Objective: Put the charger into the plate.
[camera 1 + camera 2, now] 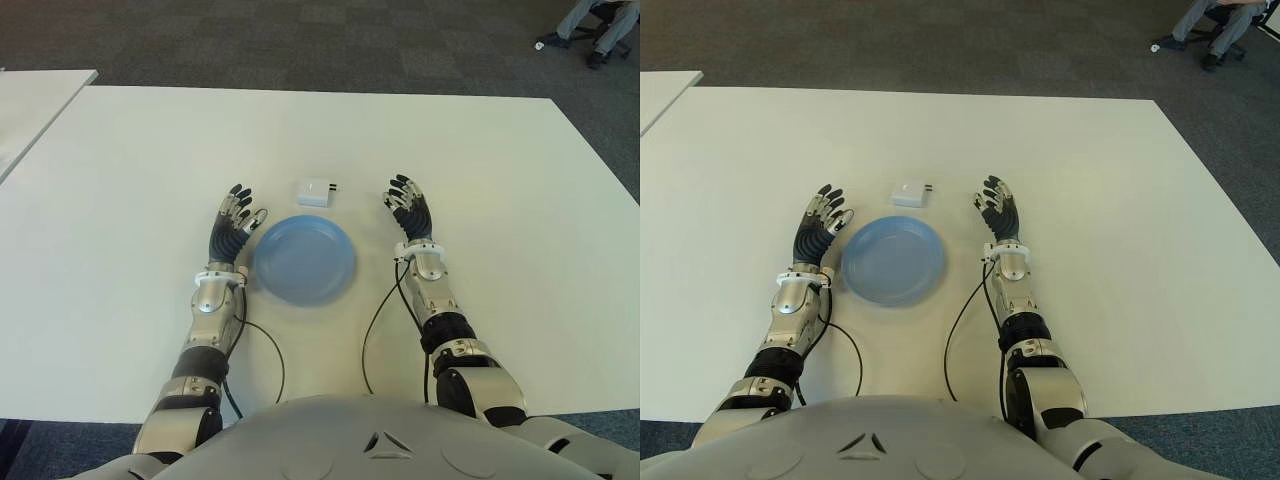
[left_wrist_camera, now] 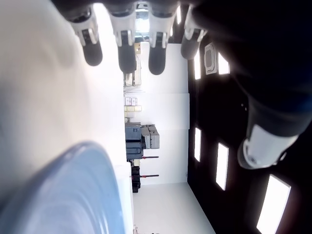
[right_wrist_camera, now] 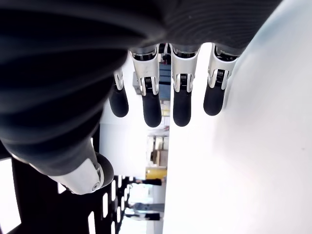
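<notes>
The white charger [image 1: 317, 192] lies on the white table [image 1: 120, 200], just beyond the far rim of the blue plate [image 1: 303, 260] and apart from it. The left hand [image 1: 231, 229] shows just left of the plate, fingers spread and empty. The right hand [image 1: 410, 213] shows right of the plate, fingers likewise spread, holding nothing. The charger sits between the hands, seemingly nearer the right.

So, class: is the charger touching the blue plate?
Apart. The left eye view shows bare white table between the charger and the plate rim.
</notes>
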### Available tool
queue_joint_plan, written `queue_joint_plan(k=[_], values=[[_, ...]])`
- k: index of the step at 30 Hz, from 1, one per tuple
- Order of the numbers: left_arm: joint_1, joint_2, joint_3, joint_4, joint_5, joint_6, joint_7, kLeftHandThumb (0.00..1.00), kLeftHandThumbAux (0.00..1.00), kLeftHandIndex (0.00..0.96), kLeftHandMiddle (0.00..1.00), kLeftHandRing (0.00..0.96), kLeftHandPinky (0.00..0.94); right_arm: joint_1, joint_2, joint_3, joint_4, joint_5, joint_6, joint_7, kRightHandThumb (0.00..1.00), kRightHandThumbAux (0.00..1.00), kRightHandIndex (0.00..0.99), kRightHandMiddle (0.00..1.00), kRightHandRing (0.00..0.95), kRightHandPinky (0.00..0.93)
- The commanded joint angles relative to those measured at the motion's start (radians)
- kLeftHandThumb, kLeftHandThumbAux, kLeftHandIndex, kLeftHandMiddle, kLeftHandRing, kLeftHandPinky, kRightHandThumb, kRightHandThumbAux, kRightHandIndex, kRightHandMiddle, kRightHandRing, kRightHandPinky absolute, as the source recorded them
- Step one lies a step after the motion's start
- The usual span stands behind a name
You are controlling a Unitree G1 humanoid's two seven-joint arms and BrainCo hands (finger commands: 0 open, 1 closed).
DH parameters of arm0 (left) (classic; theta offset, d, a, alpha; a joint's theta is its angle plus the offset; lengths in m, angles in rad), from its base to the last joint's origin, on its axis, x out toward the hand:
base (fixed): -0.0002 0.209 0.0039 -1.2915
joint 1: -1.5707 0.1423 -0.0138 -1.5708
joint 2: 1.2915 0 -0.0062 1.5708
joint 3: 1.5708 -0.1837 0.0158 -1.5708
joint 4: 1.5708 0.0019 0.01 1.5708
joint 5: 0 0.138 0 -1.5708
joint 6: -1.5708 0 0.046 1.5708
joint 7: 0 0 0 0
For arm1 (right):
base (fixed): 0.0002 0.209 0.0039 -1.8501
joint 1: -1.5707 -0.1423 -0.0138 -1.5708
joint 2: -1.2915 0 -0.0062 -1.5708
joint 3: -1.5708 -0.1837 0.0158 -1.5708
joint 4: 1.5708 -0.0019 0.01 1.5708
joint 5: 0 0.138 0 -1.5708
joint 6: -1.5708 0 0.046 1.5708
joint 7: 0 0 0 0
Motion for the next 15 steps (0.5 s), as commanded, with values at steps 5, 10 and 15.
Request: queue_joint_plan(k=[5, 10, 15], values=[[0.017, -0.03, -0.011, 0.082, 0.012, 0.038, 0.018, 0.0, 0.598, 0.062, 0.146, 0.131, 0.118, -0.083, -0.042, -0.008, -0.086, 0.009, 0.116, 0.019, 0.435, 0.665, 0.126, 0.206, 0.179, 0.185], [0.003, -0.036, -0.011, 0.102, 0.01, 0.036, 0.018, 0.0, 0.601, 0.069, 0.148, 0.13, 0.121, -0.113, -0.059, -0.005, -0.139, 0.008, 0.174, 0.032, 0.473, 0.653, 0.122, 0.205, 0.179, 0.185], [-0.009, -0.041, -0.009, 0.121, 0.008, 0.031, 0.017, 0.0, 0.604, 0.074, 0.152, 0.133, 0.125, -0.142, -0.072, 0.002, -0.167, 0.002, 0.218, 0.043, 0.496, 0.638, 0.122, 0.195, 0.174, 0.185]])
